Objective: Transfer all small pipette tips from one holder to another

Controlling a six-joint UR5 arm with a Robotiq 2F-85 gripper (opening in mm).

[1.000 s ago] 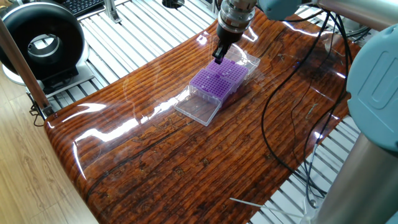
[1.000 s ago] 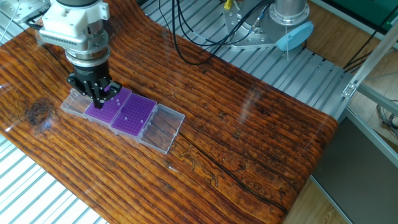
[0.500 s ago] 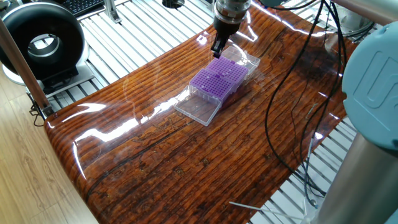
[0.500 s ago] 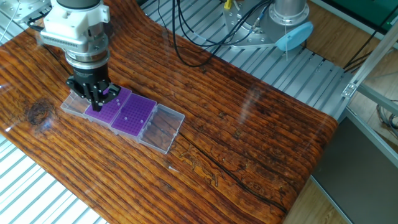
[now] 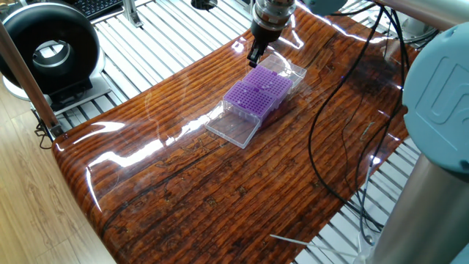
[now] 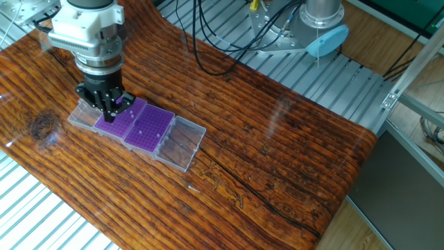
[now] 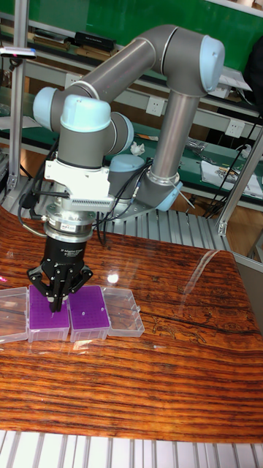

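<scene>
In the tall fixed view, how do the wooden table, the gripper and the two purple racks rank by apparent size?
Largest to smallest:
1. wooden table
2. gripper
3. left purple rack and right purple rack, which look alike, so no order between them.

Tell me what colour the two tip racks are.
Purple racks, clearest in the other fixed view.

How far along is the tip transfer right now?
Done: both clear lids lie open. A few white specks, probably tips, show on each rack, too small to count. In hand: the end effector points down at the first rack; whether it holds a tip I cannot tell. Left: unclear, since I cannot tell whether this or the second rack is the source.
</scene>
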